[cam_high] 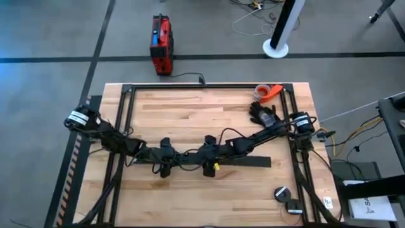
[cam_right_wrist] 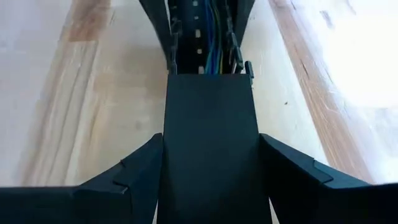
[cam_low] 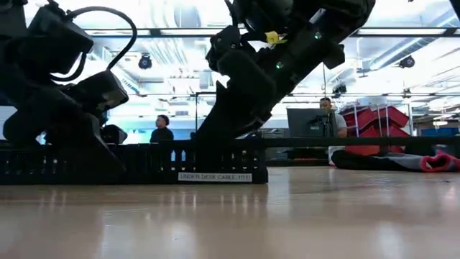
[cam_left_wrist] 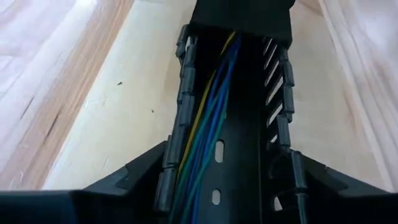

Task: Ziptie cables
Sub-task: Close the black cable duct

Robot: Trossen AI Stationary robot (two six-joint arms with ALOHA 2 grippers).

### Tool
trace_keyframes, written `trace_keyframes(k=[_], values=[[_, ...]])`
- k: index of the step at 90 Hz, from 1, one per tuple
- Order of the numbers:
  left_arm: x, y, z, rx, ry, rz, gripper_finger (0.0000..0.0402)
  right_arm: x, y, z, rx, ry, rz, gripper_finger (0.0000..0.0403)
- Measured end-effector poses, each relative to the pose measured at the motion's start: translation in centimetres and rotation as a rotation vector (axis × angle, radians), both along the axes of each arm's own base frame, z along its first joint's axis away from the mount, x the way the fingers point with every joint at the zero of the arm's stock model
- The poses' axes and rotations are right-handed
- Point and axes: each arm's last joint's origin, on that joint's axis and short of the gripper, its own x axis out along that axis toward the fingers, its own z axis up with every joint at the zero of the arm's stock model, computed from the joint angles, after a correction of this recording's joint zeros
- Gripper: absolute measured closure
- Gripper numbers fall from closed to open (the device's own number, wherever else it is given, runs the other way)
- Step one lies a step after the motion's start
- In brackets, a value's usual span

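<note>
The cables [cam_left_wrist: 208,124], blue, green and yellow wires, lie lengthwise inside the black slotted cable tray [cam_high: 243,161] on the wooden surface [cam_high: 190,107]. The left hand [cam_high: 166,166] straddles the tray, fingers spread on either side of its walls. The right hand [cam_high: 207,166] straddles it farther along, over a flat black cover [cam_right_wrist: 210,137], fingers likewise spread.

The cables [cam_left_wrist: 208,127] — thin blue, green and yellow wires — lie bunched lengthwise inside the black slotted rail [cam_left_wrist: 249,143] on the bench, running along its channel.
</note>
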Motion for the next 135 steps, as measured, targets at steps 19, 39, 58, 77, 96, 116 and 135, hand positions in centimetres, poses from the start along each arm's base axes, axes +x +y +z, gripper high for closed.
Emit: trace_keyframes(k=[19, 39, 58, 77, 96, 116, 135], values=[[0.0, 0.0, 0.1, -0.005, -0.008, 0.002, 0.0168, -0.3, 0.0, -0.1, 0.017, 0.049, -0.053, 0.0186], [0.1, 0.0, 0.1, -0.006, -0.011, 0.004, 0.0165, -0.5, -0.1, 0.1, 0.035, 0.07, -0.092, 0.0186], [0.1, 0.0, 0.1, -0.005, -0.01, 0.005, 0.0171, -0.7, -0.2, 0.3, 0.04, 0.078, -0.092, 0.0186], [0.1, 0.0, 0.2, -0.003, -0.029, 0.003, 0.0166, -0.3, -0.6, 0.3, 0.042, 0.048, -0.039, 0.0186], [0.2, 0.0, 0.3, 0.008, -0.037, -0.013, 0.0171, 0.0, -0.7, 0.7, 0.047, 0.051, 0.029, 0.0186], [0.4, -0.1, 0.4, 0.005, -0.044, -0.018, 0.0165, 1.0, -0.5, 0.7, 0.048, 0.05, 0.09, 0.0186], [0.4, -0.2, 0.5, 0.01, -0.041, -0.02, 0.017, 1.8, -0.3, 0.5, 0.048, 0.072, 0.028, 0.0186]])
